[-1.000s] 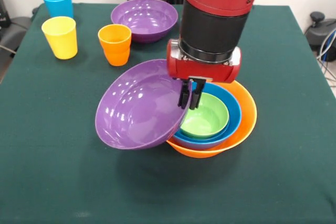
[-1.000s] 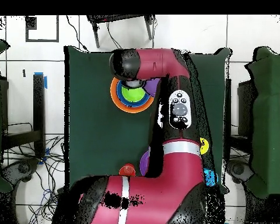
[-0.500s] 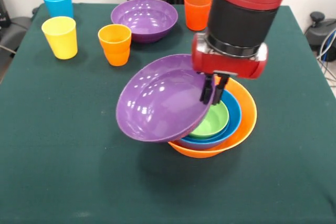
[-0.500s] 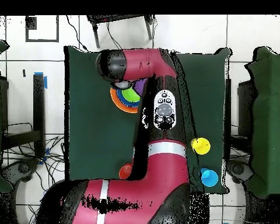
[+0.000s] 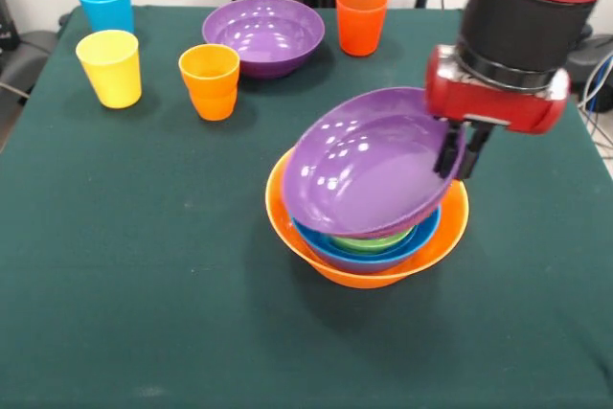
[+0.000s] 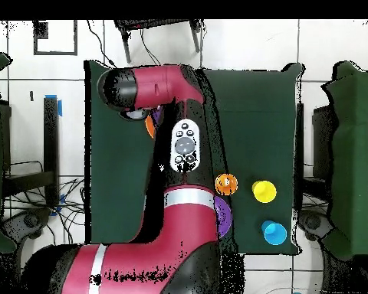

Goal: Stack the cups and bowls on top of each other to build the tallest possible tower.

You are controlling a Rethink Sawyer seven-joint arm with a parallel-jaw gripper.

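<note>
My gripper [image 5: 457, 164] is shut on the right rim of a wide purple bowl [image 5: 364, 174]. The bowl hangs tilted, its low left side over the tower. The tower is a large orange bowl [image 5: 287, 229] holding a blue bowl [image 5: 407, 244] and a small green bowl [image 5: 372, 242], both mostly covered. A second purple bowl [image 5: 263, 34] sits at the back. The cups stand apart: light blue [image 5: 105, 3], yellow [image 5: 110, 66], orange [image 5: 210, 80], red-orange [image 5: 361, 18]. In the overhead view the arm hides the gripper and most of the tower; only a sliver of the orange bowl [image 6: 150, 125] shows.
The overhead view shows the orange cup [image 6: 226, 184], yellow cup [image 6: 264, 191] and light blue cup [image 6: 274, 232] near the green table's right edge, and part of the second purple bowl [image 6: 224, 216] beside the arm.
In the front view my gripper has carried the purple bowl to the right, from beside the tower to over it. The bowl now covers most of the green bowl.
</note>
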